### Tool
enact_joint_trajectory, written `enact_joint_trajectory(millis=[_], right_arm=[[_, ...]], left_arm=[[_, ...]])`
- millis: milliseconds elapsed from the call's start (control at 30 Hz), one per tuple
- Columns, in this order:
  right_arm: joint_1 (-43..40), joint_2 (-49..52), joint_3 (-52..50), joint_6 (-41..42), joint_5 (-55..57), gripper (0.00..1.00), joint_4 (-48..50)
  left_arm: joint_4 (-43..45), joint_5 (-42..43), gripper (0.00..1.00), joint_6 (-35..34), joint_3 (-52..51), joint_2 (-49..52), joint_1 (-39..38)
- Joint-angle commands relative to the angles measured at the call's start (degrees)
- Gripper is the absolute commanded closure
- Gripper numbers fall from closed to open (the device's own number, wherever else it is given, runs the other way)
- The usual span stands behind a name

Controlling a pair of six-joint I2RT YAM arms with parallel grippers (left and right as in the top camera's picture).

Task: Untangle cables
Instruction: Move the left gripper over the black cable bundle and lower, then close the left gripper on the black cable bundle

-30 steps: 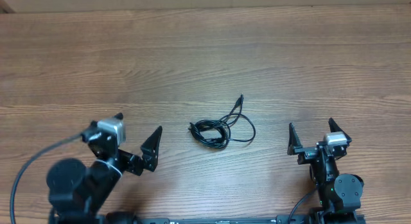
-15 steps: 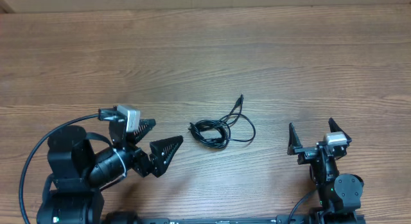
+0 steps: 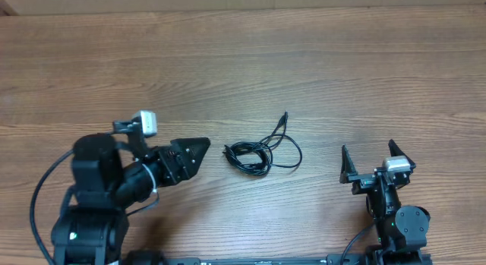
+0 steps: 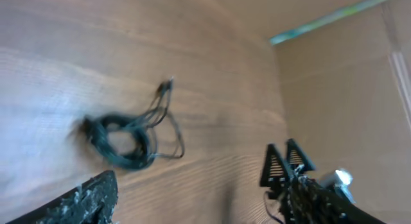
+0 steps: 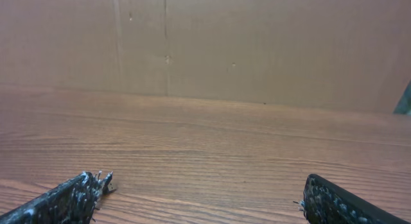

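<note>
The cables [image 3: 258,153] lie knotted mid-worktop, one plug end trailing toward the far edge. The left tool [image 3: 191,153], jaws apart, points at them from just beside. The right tool [image 3: 367,146] gapes by the near edge. Pinching the whole knot would likely tighten or drag it.

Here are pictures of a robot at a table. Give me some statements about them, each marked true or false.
1. The cables lie on the table between the two claws. True.
2. The left claw grips the cables. False: it is beside them, with bare table between.
3. The right claw is open and empty. True.
4. The cables lie as separate straight strands. False: they form one tangled coil, with a loop and a plug end reaching out.
</note>
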Motion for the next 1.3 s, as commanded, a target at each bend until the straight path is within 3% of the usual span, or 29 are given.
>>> enact_joint_trajectory(millis=[0,300,500,700,1033,1267], right_arm=[[0.3,-0.7,-0.6,-0.2,0.1,0.0,0.3],[0.3,-0.7,-0.6,-0.2,0.1,0.0,0.3],[0.3,-0.7,-0.6,-0.2,0.1,0.0,0.3],[0.3,-0.7,-0.6,-0.2,0.1,0.0,0.3],[0.3,-0.7,-0.6,-0.2,0.1,0.0,0.3],[0.3,-0.7,-0.6,-0.2,0.1,0.0,0.3]], left_arm=[[-2.2,-11.1,0.16,-3.8,1.7,2.1,-4.9],[-11.7,-32.9,0.23,-8.6,7.5,13.5,-19.8],[-11.5,-33.6,0.39,-15.3,8.7,23.1,-24.7],[-7.3,-33.1,0.38,-15.7,8.7,33.4,-29.0],[3.0,-35.7,0.34,-15.7,8.7,46.2,-28.2],[5.2,-35.7,0.38,-15.7,8.7,51.0,-27.4]])
